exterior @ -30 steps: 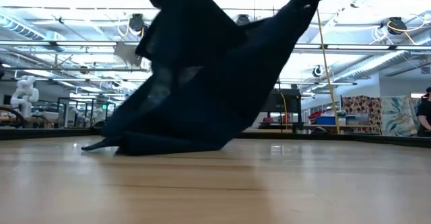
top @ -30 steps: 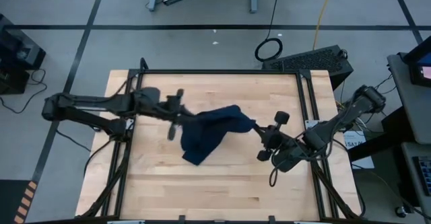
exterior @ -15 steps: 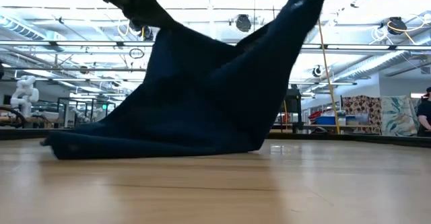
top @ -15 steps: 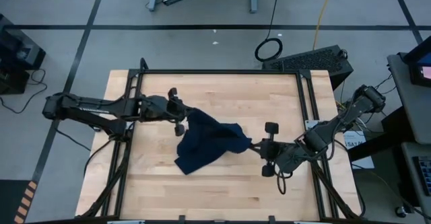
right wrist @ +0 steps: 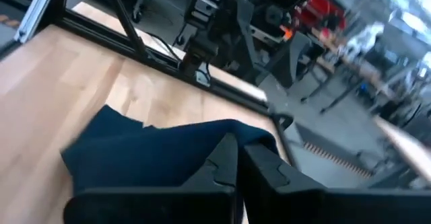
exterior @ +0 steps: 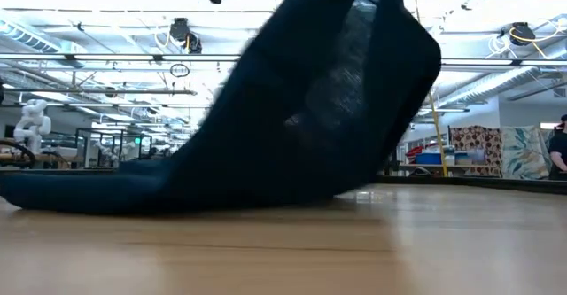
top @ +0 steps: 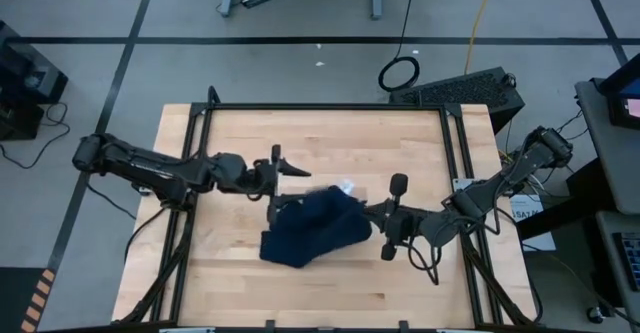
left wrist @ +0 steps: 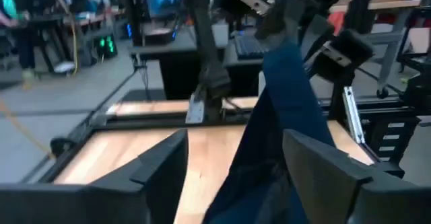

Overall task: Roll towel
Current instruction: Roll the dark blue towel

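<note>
While right fingers [top: 368, 213] pinch it, towel [top: 310, 230] bunched — slanting up rightward

I work in a robotics lab or industrial workshop hall: my pale wooden tabletop [top: 330, 283] sits in a black metal frame [top: 325, 106] on a grey concrete floor marked with black tape lines [top: 300, 40]. Level across the table I see a high ceiling of white pipes and trusses [exterior: 106, 60] and a small white humanoid robot [exterior: 33, 122] among distant benches. A yellow cable [top: 483, 8] trails on the floor by a black equipment case [top: 470, 90].
</note>
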`<state>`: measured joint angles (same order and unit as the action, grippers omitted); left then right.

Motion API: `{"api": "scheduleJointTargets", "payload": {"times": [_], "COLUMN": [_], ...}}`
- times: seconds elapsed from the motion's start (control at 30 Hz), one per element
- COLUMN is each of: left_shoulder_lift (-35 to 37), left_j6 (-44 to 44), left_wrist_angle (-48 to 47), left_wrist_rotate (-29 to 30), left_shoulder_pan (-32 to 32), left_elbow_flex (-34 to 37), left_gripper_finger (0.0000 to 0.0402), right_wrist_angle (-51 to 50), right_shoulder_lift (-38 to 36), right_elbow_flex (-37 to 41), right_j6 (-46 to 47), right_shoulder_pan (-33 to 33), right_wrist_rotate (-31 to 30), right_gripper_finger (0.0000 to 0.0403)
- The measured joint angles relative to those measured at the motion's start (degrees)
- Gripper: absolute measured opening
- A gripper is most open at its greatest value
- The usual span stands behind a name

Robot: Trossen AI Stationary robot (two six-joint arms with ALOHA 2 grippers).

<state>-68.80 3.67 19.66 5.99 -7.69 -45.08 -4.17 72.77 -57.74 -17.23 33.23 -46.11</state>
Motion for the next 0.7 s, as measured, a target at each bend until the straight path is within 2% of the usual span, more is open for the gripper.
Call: {"api": "scheduleJointTargets", "payload": {"times": [0.13,0.33,0.43,0.57,0.7], "left_shoulder_lift": [-3.17,-13.09,-16.79,-21.05,-25.01], "left_j6": [1.1,-3.32,-3.81,-6.24,-7.35], "left_wrist_angle": [5.23,19.38,24.49,27.5,28.35], "left_wrist_rotate": [-0.24,-13.05,-13.73,-15.49,-22.68], "left_shoulder_pan": [0.64,1.66,1.92,3.08,3.62], "left_elbow_flex": [0.0,0.0,-0.01,-0.02,-0.04], "left_gripper_finger": [0.0268,0.0272,0.0272,0.0272,0.025], "right_wrist_angle": [0.71,4.36,6.39,6.63,6.61], "right_shoulder_lift": [0.0,0.0,0.0,0.0,0.0], "right_elbow_flex": [0.0,0.0,0.0,0.0,0.0], "right_j6": [-2.05,-4.8,-6.53,-7.43,-6.19], "right_shoulder_pan": [-0.38,-2.97,-3.88,-4.54,-5.24], "right_wrist_rotate": [0.11,8.59,10.77,11.92,11.95], "right_gripper_finger": [0.0002,0.0002,0.0002,0.0002,0.0002]}}
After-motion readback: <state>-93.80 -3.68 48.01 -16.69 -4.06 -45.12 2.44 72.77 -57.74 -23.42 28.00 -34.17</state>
